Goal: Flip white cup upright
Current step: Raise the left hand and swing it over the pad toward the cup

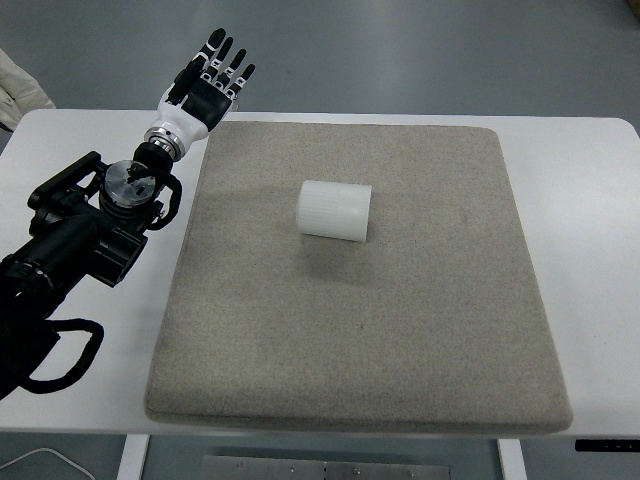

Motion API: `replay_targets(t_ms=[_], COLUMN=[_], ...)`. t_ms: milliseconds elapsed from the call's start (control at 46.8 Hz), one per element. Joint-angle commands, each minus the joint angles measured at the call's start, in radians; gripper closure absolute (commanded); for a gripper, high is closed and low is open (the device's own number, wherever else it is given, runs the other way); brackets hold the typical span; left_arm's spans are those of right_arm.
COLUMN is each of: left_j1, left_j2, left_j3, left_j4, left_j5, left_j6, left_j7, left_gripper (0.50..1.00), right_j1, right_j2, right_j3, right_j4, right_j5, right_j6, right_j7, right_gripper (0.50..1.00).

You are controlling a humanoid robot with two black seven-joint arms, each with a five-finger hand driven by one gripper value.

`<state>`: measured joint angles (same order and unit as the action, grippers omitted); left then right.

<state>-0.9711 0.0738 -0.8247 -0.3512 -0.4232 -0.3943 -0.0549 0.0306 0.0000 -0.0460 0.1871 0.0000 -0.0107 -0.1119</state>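
Fingers (pixel 222 55) of the left hand (pixel 205 90) are spreading empty, well apart from the sideways white cup (pixel 334 210), needing a reach.

White ribbed cup (pixel 335 210); grey-beige mat (pixel 400 340); white table (pixel 90 140); black-and-white left hand (pixel 208 88).

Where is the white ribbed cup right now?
In the top view, the white ribbed plastic cup lies on its side on the grey felt mat, slightly above its centre, right of the left robot hand.
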Motion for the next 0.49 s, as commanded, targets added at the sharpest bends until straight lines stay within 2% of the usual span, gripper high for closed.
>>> replay_targets(t_ms=[0,470], left_j1=[0.000,-0.023], left_j2=[0.000,-0.006], left_j3=[0.001,0.032], left_j4=[0.000,0.006], left_j5=[0.000,0.007], left_j6=[-0.001,0.002], left_j7=[0.000,0.003], left_gripper=[0.500,0.500], right_j1=[0.000,0.000], right_j2=[0.000,0.000], right_j3=[0.000,0.000], right_j4=[0.000,0.000], right_j5=[0.000,0.000], right_j6=[0.000,0.000], right_j7=[0.000,0.000], right_gripper=[0.570,0.570])
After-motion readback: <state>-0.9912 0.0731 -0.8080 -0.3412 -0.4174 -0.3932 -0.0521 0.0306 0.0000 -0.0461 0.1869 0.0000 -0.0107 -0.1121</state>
